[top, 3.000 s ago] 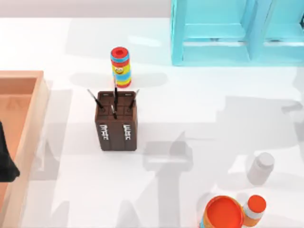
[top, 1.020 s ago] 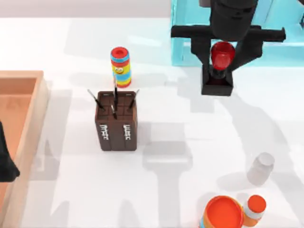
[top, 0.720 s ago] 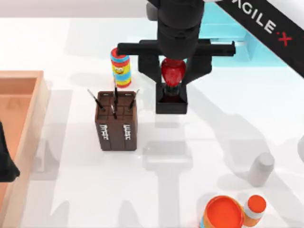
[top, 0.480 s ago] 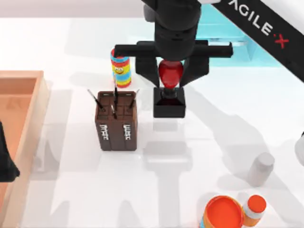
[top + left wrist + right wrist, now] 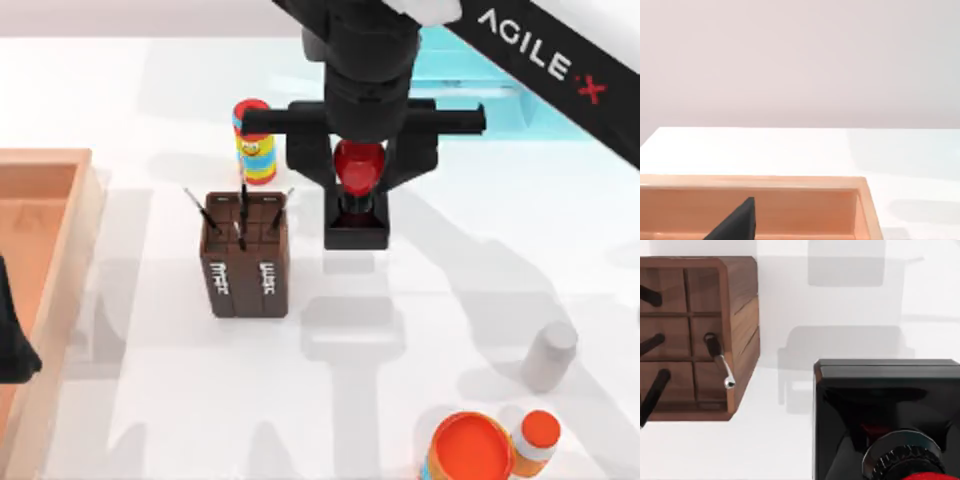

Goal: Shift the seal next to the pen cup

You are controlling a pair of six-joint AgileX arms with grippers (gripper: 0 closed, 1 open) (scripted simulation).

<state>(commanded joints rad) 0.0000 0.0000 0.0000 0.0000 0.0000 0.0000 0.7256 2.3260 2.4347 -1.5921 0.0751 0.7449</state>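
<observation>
Top view, near edge: left arm sitting parked over wooden tray (image 5: 50, 290) at worktop's left. Mid-worktop: pen cup (image 5: 246, 262) standing upright. Just to its right, right gripper (image 5: 358, 172) clamping red knob of seal (image 5: 356, 210), small gap to cup. Carry looking nearly done; lowering to worktop, letting go and retreating.

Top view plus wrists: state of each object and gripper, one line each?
seal: upright, held by its red knob, right of the pen cup with a gap between them.
pen cup: upright, pens sticking out.
right gripper: shut on the seal.
left gripper: parked at the table's left edge, over the wooden tray.
striped cylinder: upright behind the pen cup.
orange-capped bottle: upright.
grey bottle: upright.
</observation>
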